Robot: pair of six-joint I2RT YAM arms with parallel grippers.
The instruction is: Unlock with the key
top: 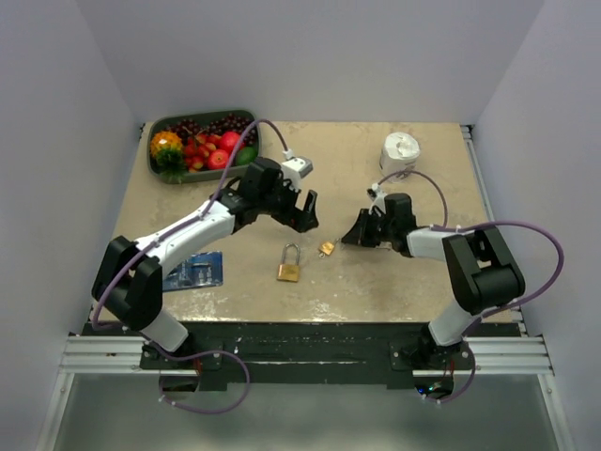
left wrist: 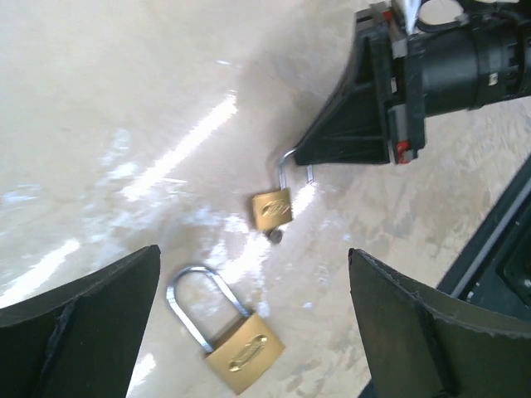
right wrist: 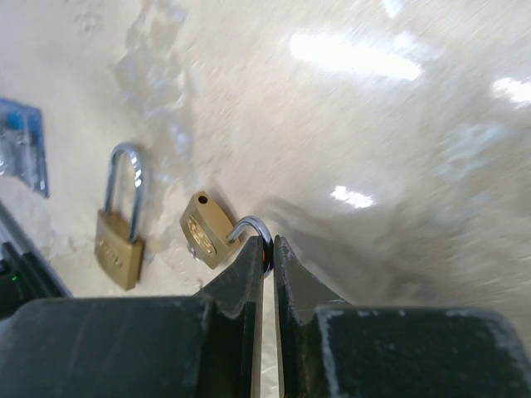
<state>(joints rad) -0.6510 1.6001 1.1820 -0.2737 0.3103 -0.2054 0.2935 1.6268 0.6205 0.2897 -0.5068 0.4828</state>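
Left wrist view: key (left wrist: pixel 276 235) apparently sticks from the base of the small padlock (left wrist: pixel 272 209) toward the left hand (left wrist: pixel 253 253), which is wide open and empty. Right hand (right wrist: pixel 267 249) pinches its shackle (left wrist: pixel 282 170).

No readable text, oval stamp on small padlock (left wrist: pixel 272 209) too blurred, blue packet (top: pixel 194 271) print illegible

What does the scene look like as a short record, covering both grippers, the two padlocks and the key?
left gripper: open, holding nothing
right gripper: shut on the small padlock by its shackle
small padlock: shackle open, one end out of the body
large padlock: flat on the table, touched by neither gripper, shackle looks closed
key: perhaps the tiny stub at the small padlock's base; too small to be sure
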